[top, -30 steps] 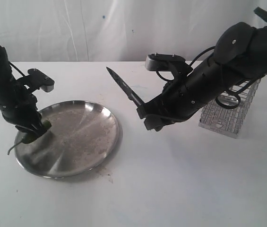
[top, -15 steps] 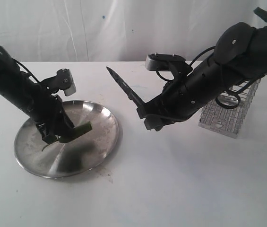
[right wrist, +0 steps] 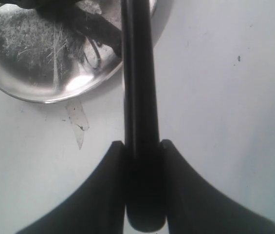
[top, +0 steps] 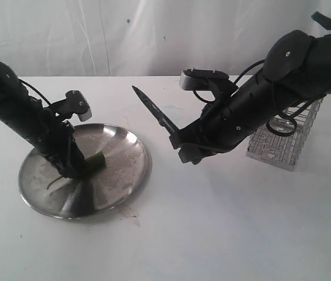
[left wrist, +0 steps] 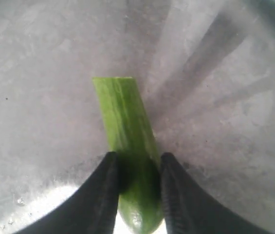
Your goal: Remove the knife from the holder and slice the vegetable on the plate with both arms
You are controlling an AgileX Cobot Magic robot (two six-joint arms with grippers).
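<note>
A green chili pepper point(top: 95, 161) lies near the middle of the steel plate point(top: 127, 167), its cut end pointing right. My left gripper point(top: 76, 168) is shut on the pepper point(left wrist: 127, 126); both black fingers point(left wrist: 105, 195) press its sides in the left wrist view, low over the plate point(left wrist: 45, 58). My right gripper point(top: 180, 137) hangs in the air right of the plate, shut on the black handle of the knife point(top: 153, 110), whose dark blade points up and left. In the right wrist view the knife point(right wrist: 139, 87) runs out over the plate rim point(right wrist: 79, 90). The wire holder point(top: 288, 140) stands far right.
A white table point(top: 212, 222) carries everything, with a white backdrop behind. A small torn scrap point(right wrist: 76, 122) lies on the table just outside the plate's rim point(top: 131, 218). The right arm's bulk crosses in front of the holder.
The left arm swung from the plate's left rim toward its middle, carrying the pepper, and has lowered it onto the plate. The right arm and knife have hardly moved.
</note>
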